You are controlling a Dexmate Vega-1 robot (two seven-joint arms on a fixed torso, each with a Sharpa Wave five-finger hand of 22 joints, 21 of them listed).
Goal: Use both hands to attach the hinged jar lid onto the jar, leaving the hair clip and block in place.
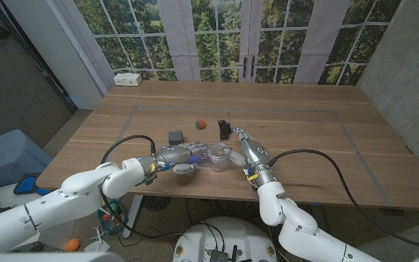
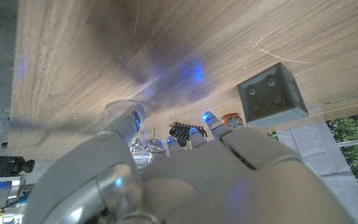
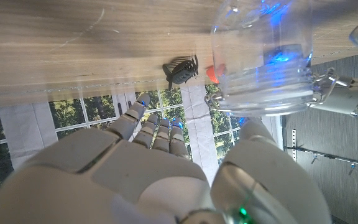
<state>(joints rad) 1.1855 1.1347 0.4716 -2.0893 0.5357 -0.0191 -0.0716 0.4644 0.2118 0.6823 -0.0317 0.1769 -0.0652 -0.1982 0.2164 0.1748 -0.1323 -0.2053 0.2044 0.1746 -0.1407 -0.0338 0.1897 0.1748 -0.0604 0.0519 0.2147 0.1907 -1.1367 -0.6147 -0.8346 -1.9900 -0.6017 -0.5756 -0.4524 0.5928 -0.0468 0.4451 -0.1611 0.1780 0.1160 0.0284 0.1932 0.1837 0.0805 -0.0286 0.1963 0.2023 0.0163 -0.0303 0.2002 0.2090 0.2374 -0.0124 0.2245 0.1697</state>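
The clear glass jar (image 1: 217, 157) lies on the table between my two hands. My left hand (image 1: 176, 155) reaches in from the left; in its wrist view the thumb is in front of the jar's clear round base (image 2: 124, 111) and glass with wire shows between thumb and fingers (image 2: 188, 138). My right hand (image 1: 246, 149) stands against the jar's right side, fingers stretched out past it. In the right wrist view the jar (image 3: 265, 56) sits just beyond the thumb (image 3: 260, 168), with its wire clasp (image 3: 319, 84) toward the left hand's fingers. The black hair clip (image 1: 224, 129) and the dark grey block (image 1: 176, 136) lie just behind.
A small orange-red ball (image 1: 201, 124) lies between the block and the clip. A white box (image 1: 128, 78) sits at the table's far left corner. Black cables run from both forearms over the near edge. Grey tape (image 1: 282, 110) marks a rectangle on the wood.
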